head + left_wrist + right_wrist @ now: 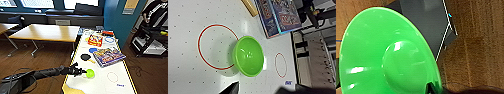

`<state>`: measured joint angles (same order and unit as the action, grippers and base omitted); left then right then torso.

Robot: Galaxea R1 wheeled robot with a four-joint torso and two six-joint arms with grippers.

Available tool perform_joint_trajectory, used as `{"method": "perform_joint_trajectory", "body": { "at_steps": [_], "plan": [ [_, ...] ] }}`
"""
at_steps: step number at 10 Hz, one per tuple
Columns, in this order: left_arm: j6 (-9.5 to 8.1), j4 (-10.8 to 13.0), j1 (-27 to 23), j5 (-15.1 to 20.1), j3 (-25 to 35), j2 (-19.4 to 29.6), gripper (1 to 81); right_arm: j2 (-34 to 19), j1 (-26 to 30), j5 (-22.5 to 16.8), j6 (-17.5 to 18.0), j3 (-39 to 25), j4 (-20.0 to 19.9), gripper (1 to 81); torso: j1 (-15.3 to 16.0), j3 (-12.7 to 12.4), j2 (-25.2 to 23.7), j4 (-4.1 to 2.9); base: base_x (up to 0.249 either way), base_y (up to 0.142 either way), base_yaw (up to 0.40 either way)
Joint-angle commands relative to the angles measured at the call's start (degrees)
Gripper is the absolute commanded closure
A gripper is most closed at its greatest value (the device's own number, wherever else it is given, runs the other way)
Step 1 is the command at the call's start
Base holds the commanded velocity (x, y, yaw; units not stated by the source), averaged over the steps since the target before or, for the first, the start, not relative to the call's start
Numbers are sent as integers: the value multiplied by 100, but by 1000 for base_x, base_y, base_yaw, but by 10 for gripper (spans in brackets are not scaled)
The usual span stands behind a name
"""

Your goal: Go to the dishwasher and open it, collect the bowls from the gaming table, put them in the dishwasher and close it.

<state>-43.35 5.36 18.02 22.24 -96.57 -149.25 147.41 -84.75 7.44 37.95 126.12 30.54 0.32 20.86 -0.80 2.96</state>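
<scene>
Our right gripper [432, 87] is clamped on one green bowl [386, 55]; our left gripper [81, 72], spread apart, reaches the second bowl [90, 73] near the table [117, 87] edge. We judge collecting nearly done, loading and closing left

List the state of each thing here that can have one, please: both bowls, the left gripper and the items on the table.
Small bowl: resting on the gaming table, not gripped.
Left gripper: open, just short of the small bowl.
Bright green bowl: off the table, wooden floor behind it; it is gripped by the right gripper.
Game box: closed, lying flat.
Black paddle: lying flat.
</scene>
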Motion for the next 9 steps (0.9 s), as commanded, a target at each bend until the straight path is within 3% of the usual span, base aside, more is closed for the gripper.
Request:
{"method": "perform_joint_trajectory", "body": {
  "at_steps": [1,6,9],
  "plan": [
    [-112,-80,-874,132,-274,-228,10,-148,67,-295,-7,-19,84,811,0,0,0,0,0,0,0],
    [-112,-53,-882,149,-1056,-1019,10,-69,85,-339,-7,-19,84,811,0,0,0,0,0,0,0],
    [-104,-44,-874,149,-1136,-1152,10,-51,94,-331,-7,-19,75,811,0,2,2,0,0,0,0]
  ]
}}
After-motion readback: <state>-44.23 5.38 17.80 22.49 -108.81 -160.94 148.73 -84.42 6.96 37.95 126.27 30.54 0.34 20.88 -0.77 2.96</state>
